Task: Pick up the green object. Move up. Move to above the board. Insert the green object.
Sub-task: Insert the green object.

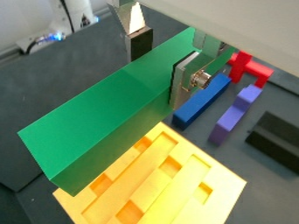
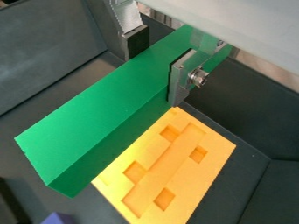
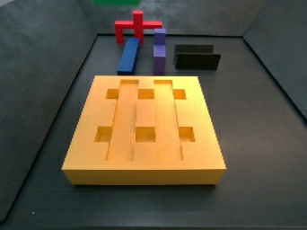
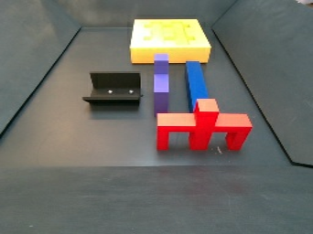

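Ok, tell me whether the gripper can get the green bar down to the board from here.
Probably yes. The gripper is shut on the green bar, held above the board, and nothing shows between them in both wrist views.

Dark grey floor (image 3: 258, 126) between low dark walls (image 4: 43, 69)

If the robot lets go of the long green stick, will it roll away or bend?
The green object probably won't roll: its faces look flat and its edges square. It seems stiff, staying straight though the end effector grips it only near its middle. Held near its middle, it probably won't tilt in the fingers above the board.
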Controlling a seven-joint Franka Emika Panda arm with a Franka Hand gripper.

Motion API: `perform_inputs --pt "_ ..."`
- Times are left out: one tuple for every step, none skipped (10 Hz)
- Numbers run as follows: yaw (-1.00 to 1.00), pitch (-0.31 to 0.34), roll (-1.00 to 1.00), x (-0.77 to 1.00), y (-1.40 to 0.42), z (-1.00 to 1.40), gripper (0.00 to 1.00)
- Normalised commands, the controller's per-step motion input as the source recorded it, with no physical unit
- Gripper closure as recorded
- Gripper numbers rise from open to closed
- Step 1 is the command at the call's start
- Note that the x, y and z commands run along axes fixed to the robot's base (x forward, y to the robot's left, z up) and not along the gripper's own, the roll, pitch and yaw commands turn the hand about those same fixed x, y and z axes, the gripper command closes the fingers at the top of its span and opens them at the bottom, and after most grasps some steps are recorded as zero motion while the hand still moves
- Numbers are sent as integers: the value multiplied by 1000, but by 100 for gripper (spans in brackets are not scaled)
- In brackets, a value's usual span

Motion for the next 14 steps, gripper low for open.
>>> perform_inputs --pt "40 -244 63 -389 -200 -789 100" --pt "66 -243 89 -411 -146 -800 100" --pt "46 -233 114 -431 -114 -811 100" --pt "34 -230 114 -406 -134 -814 100" --pt "26 -210 113 -320 -197 -851 100" --pt "91 -206 113 -217 -186 -840 100" --pt "234 -163 53 37 -117 -891 100" --pt "257 -107 40 383 -126 -1000 100" --pt "214 -81 96 389 -60 -971 100" --pt "186 -64 111 386 -49 -966 100" --pt "157 -51 110 394 -31 -983 100" --pt "131 -20 123 403 0 -966 100" --pt "129 -3 127 360 0 -974 100" --pt "23 0 159 209 -46 -986 100"
